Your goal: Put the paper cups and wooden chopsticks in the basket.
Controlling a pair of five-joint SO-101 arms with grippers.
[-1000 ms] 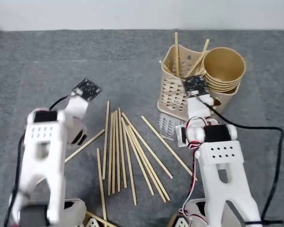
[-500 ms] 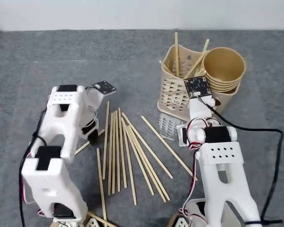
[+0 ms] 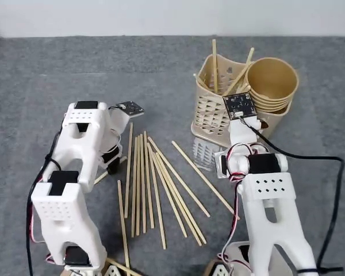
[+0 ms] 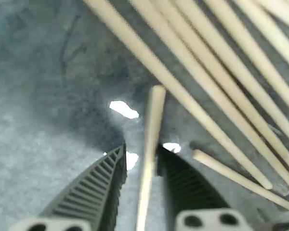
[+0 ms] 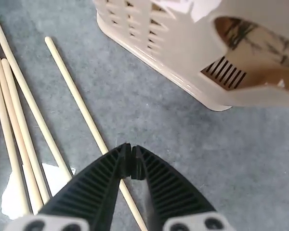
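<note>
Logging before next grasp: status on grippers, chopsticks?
Left gripper open, fingers astride one chopstick on the mat. Right gripper shut, empty, beside the basket. Paper cups in basket; other chopsticks loose, some close to the grasp.

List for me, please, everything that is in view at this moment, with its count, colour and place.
basket: one, beige, far right of the mat.
paper cups: a nested stack, count unclear, tan, in the basket's right compartment.
upright chopsticks: at least two, pale wood, in the basket's left compartment.
loose chopsticks: over ten, pale wood, flat on the mat between the arms.
mat: one, grey, under everything.
left claw: black, open astride one of the loose chopsticks.
right claw: black, shut, above the mat near the basket.
</note>
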